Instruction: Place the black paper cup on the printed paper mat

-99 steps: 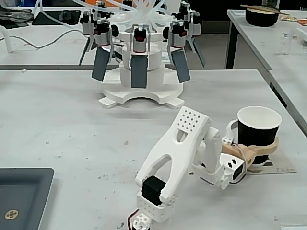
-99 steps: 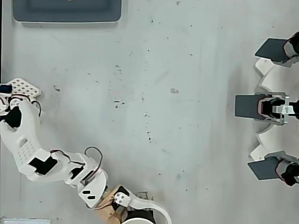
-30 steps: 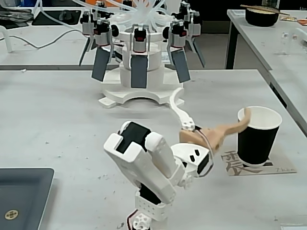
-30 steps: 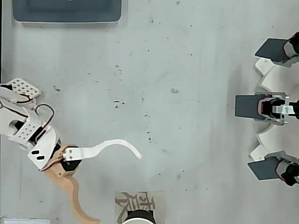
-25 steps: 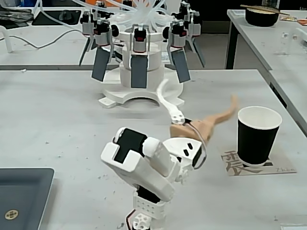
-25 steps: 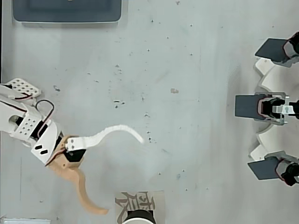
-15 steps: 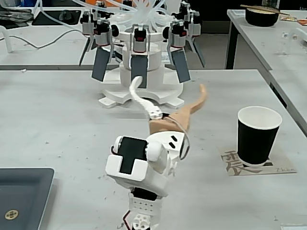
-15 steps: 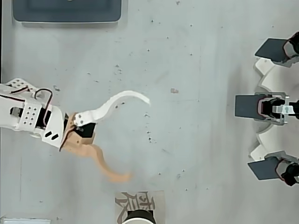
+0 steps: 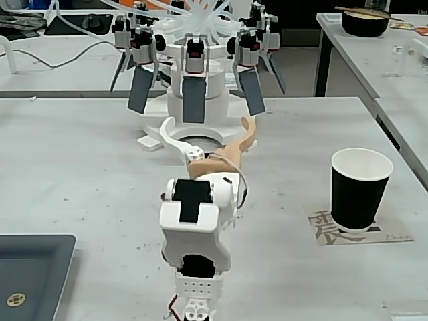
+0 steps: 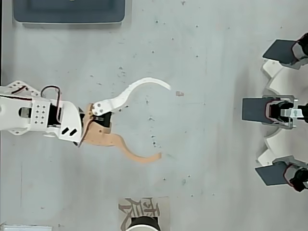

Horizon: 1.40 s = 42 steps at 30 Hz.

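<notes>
The black paper cup (image 9: 360, 189) stands upright on the printed paper mat (image 9: 324, 227), at about four o'clock in the fixed view; in the overhead view its white rim (image 10: 141, 224) and part of its black side show at six o'clock, on the mat (image 10: 129, 209). The gripper (image 10: 165, 121) sits near the middle of the overhead view, its white finger and tan finger curved wide apart with nothing between them, well apart from the cup. A dark grey tray (image 10: 70, 19) lies at eleven o'clock on the table (image 10: 207, 57)
</notes>
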Motion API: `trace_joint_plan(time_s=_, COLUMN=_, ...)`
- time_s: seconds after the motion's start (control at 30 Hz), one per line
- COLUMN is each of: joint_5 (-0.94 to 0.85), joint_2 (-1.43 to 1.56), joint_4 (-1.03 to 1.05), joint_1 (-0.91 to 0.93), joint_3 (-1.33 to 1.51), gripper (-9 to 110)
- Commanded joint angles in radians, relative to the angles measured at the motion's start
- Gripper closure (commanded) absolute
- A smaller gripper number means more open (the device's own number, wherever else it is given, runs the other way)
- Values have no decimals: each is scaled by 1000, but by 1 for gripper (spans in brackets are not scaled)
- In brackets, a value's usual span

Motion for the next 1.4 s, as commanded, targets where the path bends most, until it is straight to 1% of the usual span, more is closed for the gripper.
trace_joint_plan(time_s=0.0, joint_5=-11, joint_2=-71, joint_4=21, joint_1=-12, joint_3=-114, gripper=64)
trace_joint_plan(time_s=0.17, joint_5=-15, joint_2=-137, joint_4=101, joint_1=-60, joint_3=-232, gripper=65)
trace_joint_plan(time_s=0.7, joint_5=-6, joint_2=-486, joint_4=117, joint_1=-83, joint_3=-618, gripper=71)
trace_joint_plan(time_s=0.87, joint_5=18, joint_2=-561, joint_4=147, joint_1=-83, joint_3=-699, gripper=73)
trace_joint_plan(time_s=1.37, joint_5=23, joint_2=-710, joint_4=189, joint_1=-117, joint_3=-877, gripper=82)
